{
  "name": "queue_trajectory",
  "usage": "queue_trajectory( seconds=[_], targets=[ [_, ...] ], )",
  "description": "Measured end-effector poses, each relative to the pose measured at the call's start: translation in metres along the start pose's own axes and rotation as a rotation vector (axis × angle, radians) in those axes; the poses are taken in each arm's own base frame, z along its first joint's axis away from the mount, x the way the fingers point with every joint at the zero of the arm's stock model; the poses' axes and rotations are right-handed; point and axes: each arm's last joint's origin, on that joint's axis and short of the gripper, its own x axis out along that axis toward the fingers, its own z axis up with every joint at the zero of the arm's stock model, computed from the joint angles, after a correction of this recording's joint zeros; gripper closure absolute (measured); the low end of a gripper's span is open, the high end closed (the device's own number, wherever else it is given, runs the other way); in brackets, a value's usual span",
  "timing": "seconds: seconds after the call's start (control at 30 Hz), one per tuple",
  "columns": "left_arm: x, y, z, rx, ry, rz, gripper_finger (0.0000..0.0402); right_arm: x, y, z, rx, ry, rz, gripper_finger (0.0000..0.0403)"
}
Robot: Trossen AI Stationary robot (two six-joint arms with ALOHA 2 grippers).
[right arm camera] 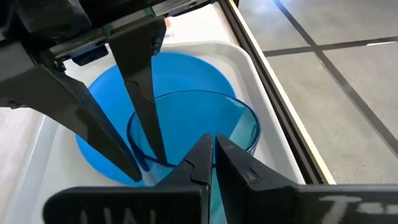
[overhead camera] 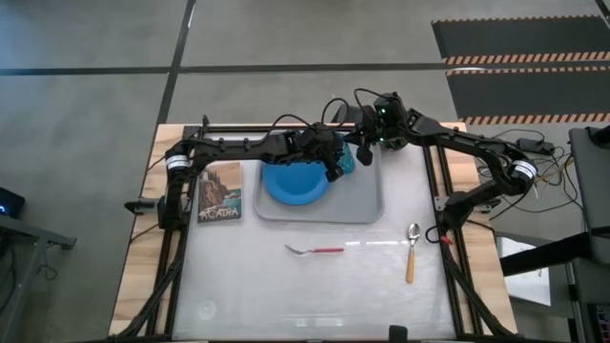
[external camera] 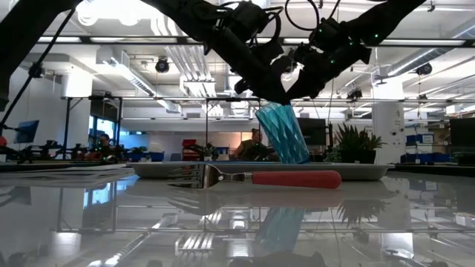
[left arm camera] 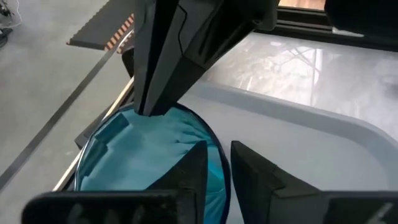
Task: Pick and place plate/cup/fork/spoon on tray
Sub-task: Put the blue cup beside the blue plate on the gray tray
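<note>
The teal cup (overhead camera: pixel 347 162) is tilted over the grey tray (overhead camera: pixel 362 205), just right of the blue plate (overhead camera: pixel 294 181) that lies flat on the tray. Only my right gripper is shut on the cup's rim. My left gripper (overhead camera: pixel 335 169) comes from the table's left and my right gripper (overhead camera: pixel 366 152) from the far right. The fork (overhead camera: pixel 315 250) and the spoon (overhead camera: pixel 412 250) lie flat on the table in front of the tray. In the low view the tray's rim hides the bottom of the cup (external camera: pixel 282 133). My left gripper is opening around the cup's wall at the rim (left arm camera: pixel 219 163), one finger (left arm camera: pixel 194 171) inside the cup and one (left arm camera: pixel 261 177) outside. The fingers slant down from above and the left. The cup leans tilted below them. My right gripper pinches the cup's rim (right arm camera: pixel 225 138) on the opposite side, the wall between its two nearly closed fingers (right arm camera: pixel 242 168). The fingers slant down from above and the far right. Whether the cup's bottom rests on the tray, I cannot tell.
The ACADIA card (overhead camera: pixel 219 191) lies left of the tray. The two arms meet closely over the tray's far right corner. The tray floor (left arm camera: pixel 323 149) right of the plate is bare. People and plants show in the room beyond the table.
</note>
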Motion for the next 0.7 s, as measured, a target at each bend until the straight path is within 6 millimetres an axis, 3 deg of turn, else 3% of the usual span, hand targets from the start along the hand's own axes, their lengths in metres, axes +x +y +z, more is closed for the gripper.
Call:
queue_trajectory(
  seconds=[0.4, 0.7],
  targets=[
    [0.0, -0.001, 0.003, 0.003, -0.034, -0.031, 0.0331, -0.004, 0.003, -0.002, -0.01, 0.031, 0.012, 0.0394],
    [-0.001, -0.006, 0.005, 0.006, -0.058, -0.076, 0.033, -0.023, 0.009, 0.002, -0.049, 0.058, -0.064, 0.0394]
  ],
)
